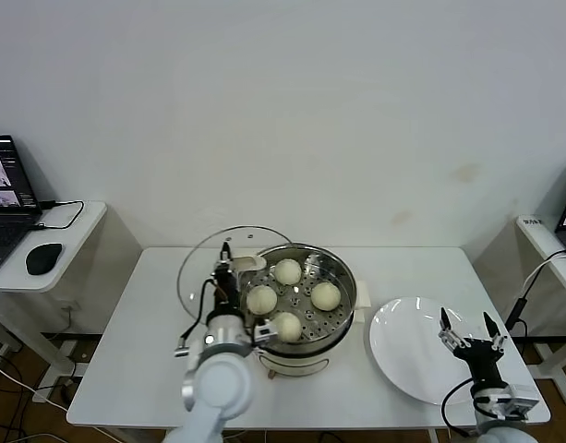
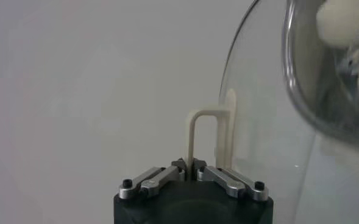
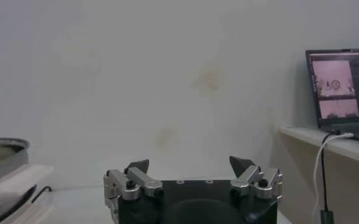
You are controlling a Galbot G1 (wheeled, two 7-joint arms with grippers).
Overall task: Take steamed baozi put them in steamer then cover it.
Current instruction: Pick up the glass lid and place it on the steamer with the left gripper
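Four cream-white baozi (image 1: 287, 271) lie in the shiny steamer (image 1: 345, 277) on its cream pot base (image 1: 296, 365) at the table's middle. My left gripper (image 1: 225, 266) is shut on the cream handle (image 2: 193, 137) of the clear glass cover (image 1: 198, 269). It holds the cover tilted on edge, in the air above and to the left of the steamer. In the left wrist view the glass (image 2: 258, 122) appears beside the steamer's wall, with a baozi (image 2: 344, 18) showing past it. My right gripper (image 1: 467, 334) is open and empty at the right edge of the white plate (image 1: 403, 341); it also shows in the right wrist view (image 3: 190, 163).
A side table at the left holds a laptop (image 1: 1, 194), a black mouse (image 1: 42, 258) and cables. Another side table with a laptop (image 3: 344, 85) and a hanging cable stands at the right. The wall is close behind the table.
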